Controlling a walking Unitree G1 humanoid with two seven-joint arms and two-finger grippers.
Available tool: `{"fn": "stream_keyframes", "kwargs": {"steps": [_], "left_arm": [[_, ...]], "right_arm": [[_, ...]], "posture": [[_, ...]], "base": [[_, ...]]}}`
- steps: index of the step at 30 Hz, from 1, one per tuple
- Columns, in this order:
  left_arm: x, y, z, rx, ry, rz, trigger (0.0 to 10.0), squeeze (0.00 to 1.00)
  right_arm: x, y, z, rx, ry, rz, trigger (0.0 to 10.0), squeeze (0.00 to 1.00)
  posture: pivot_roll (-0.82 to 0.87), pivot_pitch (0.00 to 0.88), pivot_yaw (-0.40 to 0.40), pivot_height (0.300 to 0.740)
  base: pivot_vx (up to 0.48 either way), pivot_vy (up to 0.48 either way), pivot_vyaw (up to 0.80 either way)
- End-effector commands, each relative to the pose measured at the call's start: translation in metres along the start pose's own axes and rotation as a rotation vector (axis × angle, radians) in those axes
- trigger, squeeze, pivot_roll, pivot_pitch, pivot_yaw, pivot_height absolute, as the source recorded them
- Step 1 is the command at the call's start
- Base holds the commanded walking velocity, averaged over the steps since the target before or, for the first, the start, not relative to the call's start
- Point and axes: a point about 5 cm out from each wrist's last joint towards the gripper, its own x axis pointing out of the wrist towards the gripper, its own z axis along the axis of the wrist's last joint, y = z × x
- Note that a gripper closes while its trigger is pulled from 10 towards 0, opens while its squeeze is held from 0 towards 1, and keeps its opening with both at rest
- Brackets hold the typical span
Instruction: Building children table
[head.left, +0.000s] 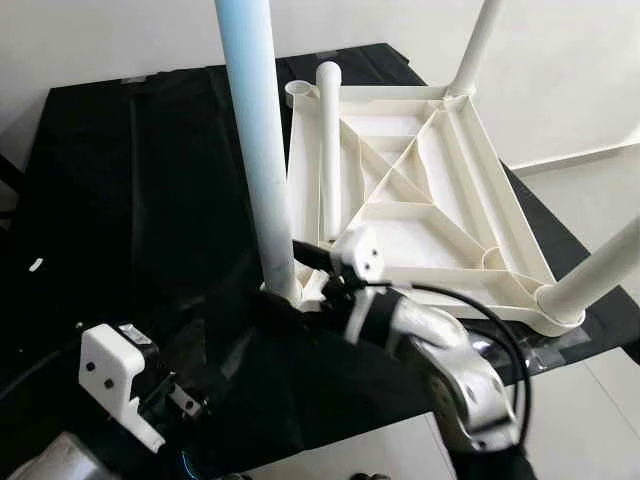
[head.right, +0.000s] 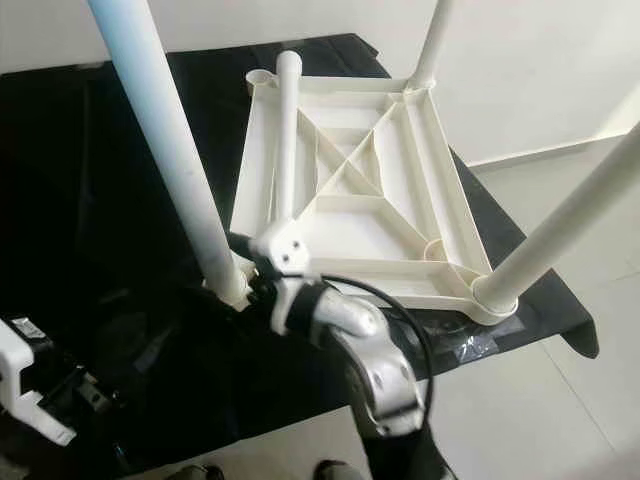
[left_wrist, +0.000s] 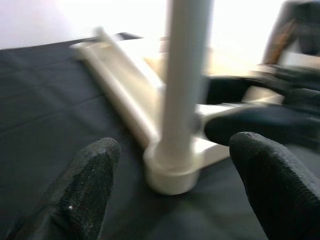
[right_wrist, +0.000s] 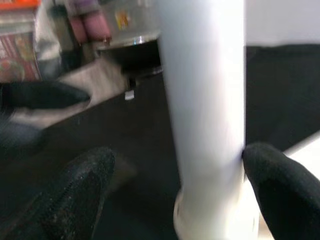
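Both tools spread open: right tool around near leg.

Both eye views look down from the robot's head at the upside-down white table top. Each wrist view sits very close to the nearest table leg.

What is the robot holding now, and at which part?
Nothing is gripped. The right gripper, open, straddles the near leg just above its socket, one finger touching; the left gripper is open.

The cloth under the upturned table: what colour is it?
Black cloth; clearest in the left eye view.
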Motion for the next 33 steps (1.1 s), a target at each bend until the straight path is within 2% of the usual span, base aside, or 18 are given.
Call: {"fn": "stream_keyframes", "kwargs": {"steps": [1,8,10,11,12,13,14,15,19,23,26,33], "left_arm": [[-0.002,0.002,-0.006,0.004,0.027,0.036,10.0,0.00],[0.007,0.011,-0.017,-0.015,0.042,0.172,10.0,0.00],[0.010,0.008,-0.030,-0.066,0.100,0.223,10.0,0.00],[0.010,0.008,-0.030,-0.066,0.100,0.223,10.0,0.00],[0.010,0.006,-0.036,-0.076,0.118,0.246,10.0,0.00],[0.010,0.006,-0.036,-0.076,0.118,0.246,10.0,0.00],[0.011,0.005,-0.041,-0.070,0.132,0.272,10.0,0.00],[0.010,0.005,-0.047,-0.071,0.153,0.317,10.0,0.00],[0.007,0.009,-0.053,-0.065,0.182,0.397,10.0,0.00],[0.006,0.008,-0.053,-0.056,0.187,0.418,10.0,0.00],[0.007,0.000,-0.053,-0.079,0.184,0.414,10.0,0.00],[0.014,0.001,-0.055,-0.081,0.181,0.422,10.0,0.00]], "right_arm": [[0.001,0.007,-0.002,-0.016,0.013,0.031,10.0,1.00],[-0.015,0.001,-0.005,-0.028,0.038,-0.087,10.0,1.00],[-0.022,0.001,-0.008,-0.046,0.047,-0.107,10.0,1.00],[-0.022,0.001,-0.008,-0.046,0.047,-0.107,10.0,1.00],[-0.024,0.000,-0.009,-0.050,0.048,-0.127,10.0,0.83],[-0.024,0.000,-0.009,-0.050,0.048,-0.127,10.0,0.83],[-0.025,-0.002,-0.010,-0.051,0.049,-0.148,10.0,0.50],[-0.025,-0.004,-0.012,-0.043,0.043,-0.168,10.0,0.00],[-0.024,-0.007,-0.014,-0.015,0.025,-0.186,10.0,0.00],[-0.022,-0.010,-0.016,0.011,0.014,-0.181,10.0,0.00],[-0.018,-0.011,-0.018,0.024,0.016,-0.152,10.0,0.00],[-0.016,-0.011,-0.020,0.038,0.024,-0.124,10.0,0.00]], "posture": [[0.06,0.148,-0.007,0.740],[0.05,0.130,-0.005,0.740],[0.04,0.122,0.001,0.740],[0.04,0.122,0.001,0.740],[0.04,0.120,0.002,0.740],[0.04,0.120,0.002,0.740],[0.03,0.115,0.001,0.740],[0.03,0.111,0.006,0.740],[0.02,0.098,0.007,0.740],[0.02,0.086,0.008,0.740],[0.02,0.070,0.011,0.740],[0.01,0.065,0.011,0.740]], "base": [[0.000,0.000,0.00],[0.000,0.000,0.00],[0.000,0.000,0.00],[0.000,0.000,0.00],[0.000,0.000,0.00],[0.000,0.000,0.00],[0.000,0.000,0.00],[0.000,0.000,0.00],[0.000,0.000,0.00],[0.000,0.000,0.00],[0.000,-0.460,0.00],[0.000,-0.463,0.00]]}}
